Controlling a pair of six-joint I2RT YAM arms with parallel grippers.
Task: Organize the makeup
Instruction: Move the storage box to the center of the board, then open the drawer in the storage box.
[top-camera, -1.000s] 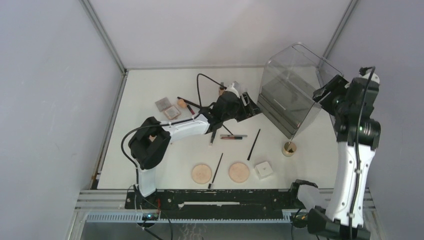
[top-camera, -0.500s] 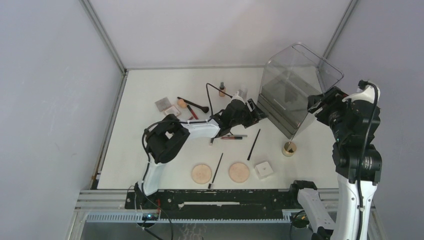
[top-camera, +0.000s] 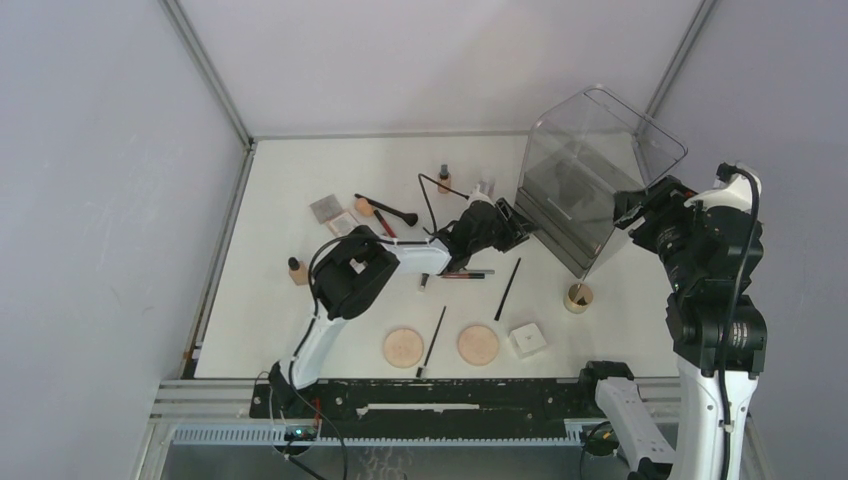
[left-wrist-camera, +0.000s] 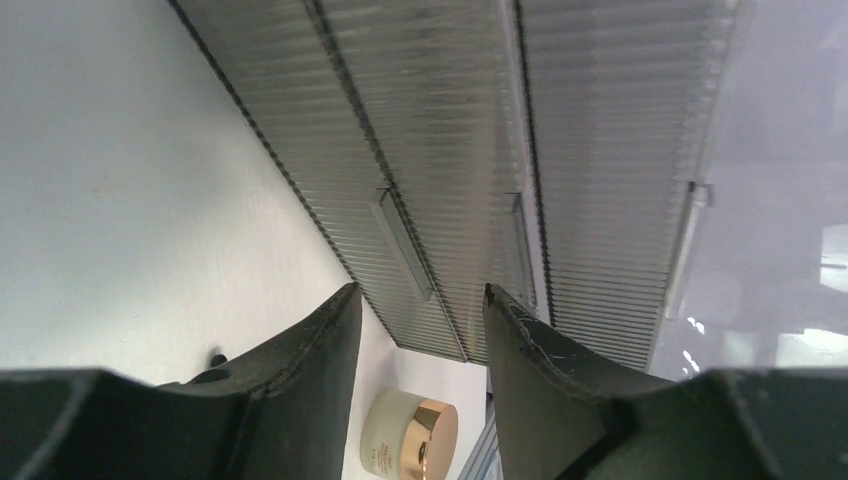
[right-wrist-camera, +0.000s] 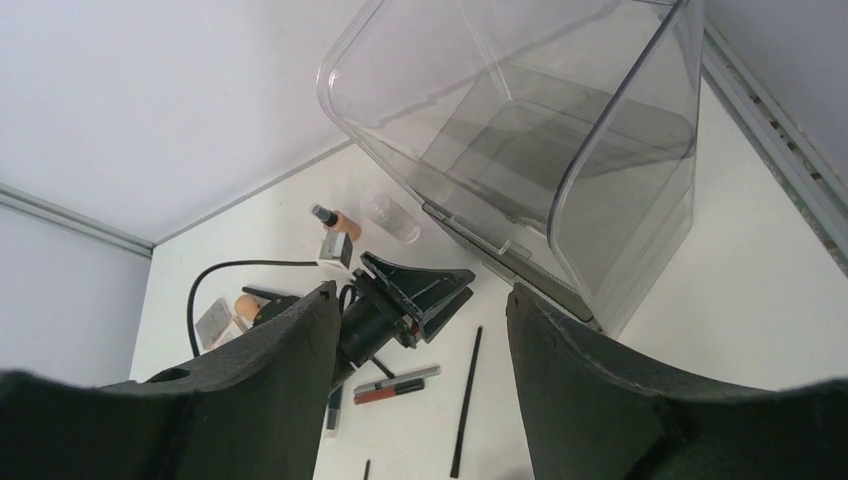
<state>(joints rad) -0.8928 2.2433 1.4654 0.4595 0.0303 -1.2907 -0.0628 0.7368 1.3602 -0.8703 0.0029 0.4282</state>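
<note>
Your left gripper (left-wrist-camera: 420, 293) is partly open and holds nothing, just left of the bin (top-camera: 585, 165). Your right gripper (right-wrist-camera: 424, 296) is partly open and empty.

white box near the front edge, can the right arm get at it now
Probably yes: the white box lies uncovered, apart from the round puff and the small jar, and the right pincer is open.

Prob. a robotics lab test cell: bare grey wall panels (top-camera: 100, 200), alu. frame posts (top-camera: 205, 70), white table (top-camera: 330, 170), robot arms (top-camera: 415, 258) on a black rail (top-camera: 450, 398).
</note>
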